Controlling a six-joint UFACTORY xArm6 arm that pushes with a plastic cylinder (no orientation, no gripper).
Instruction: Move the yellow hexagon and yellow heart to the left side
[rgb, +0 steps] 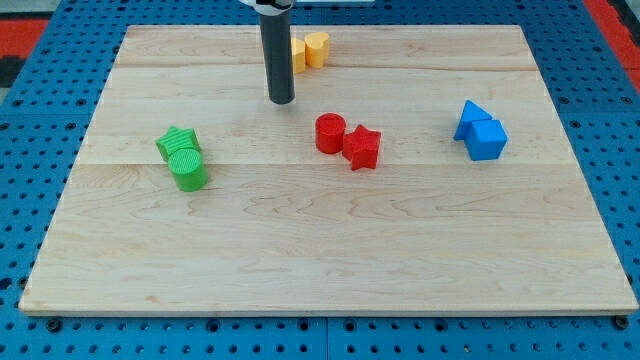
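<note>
- Bright, even light over the whole table; pale wood reads clean, no dim corners.
- Light seems to come from overhead: shadows are short, soft, and hug the bases of things.
- Small dark shadow pooled right at my tip; none trailing far across the table.
- Red cylinder and red star, right of my tip, show faint shading on their near sides only.
- No hard glare; a mild sheen on the rod above my tip.
- Focus sharp across the table; wood grain and plank seams are legible.
- Colours saturated, slightly punchy.
- Table edges taper toward the view's top: perspective, little visible bending.
</note>
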